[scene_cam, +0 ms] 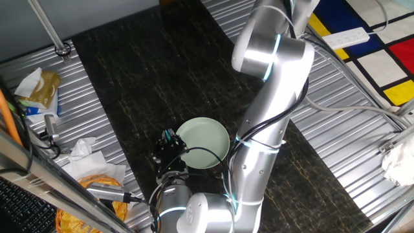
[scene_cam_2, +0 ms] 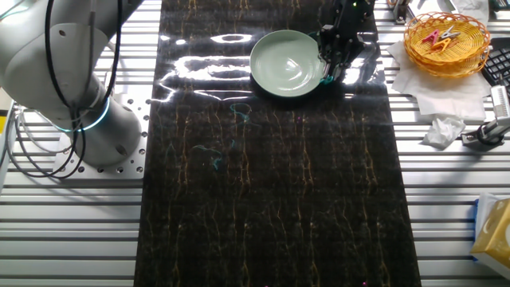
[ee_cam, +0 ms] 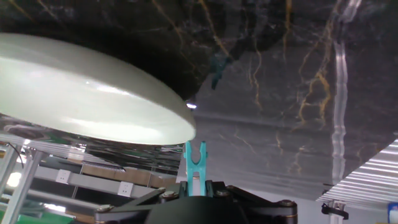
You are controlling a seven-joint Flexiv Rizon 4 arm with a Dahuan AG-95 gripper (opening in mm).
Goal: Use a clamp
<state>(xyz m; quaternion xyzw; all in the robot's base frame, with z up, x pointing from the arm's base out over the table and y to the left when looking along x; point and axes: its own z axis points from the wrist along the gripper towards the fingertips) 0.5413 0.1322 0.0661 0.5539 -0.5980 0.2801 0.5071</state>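
**Clamp held beside the plate rim**

The clamp (ee_cam: 194, 160) sits pinched in the gripper (ee_cam: 196, 186), prongs pointing out, just right of the pale green plate (ee_cam: 93, 93). Beyond lies the dark marbled mat (ee_cam: 298, 93). Judging by this, clipping onto the rim comes next, which calls for lining up the prongs.

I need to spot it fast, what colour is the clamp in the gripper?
Teal; the clamp shows best in the hand view, held in the gripper.
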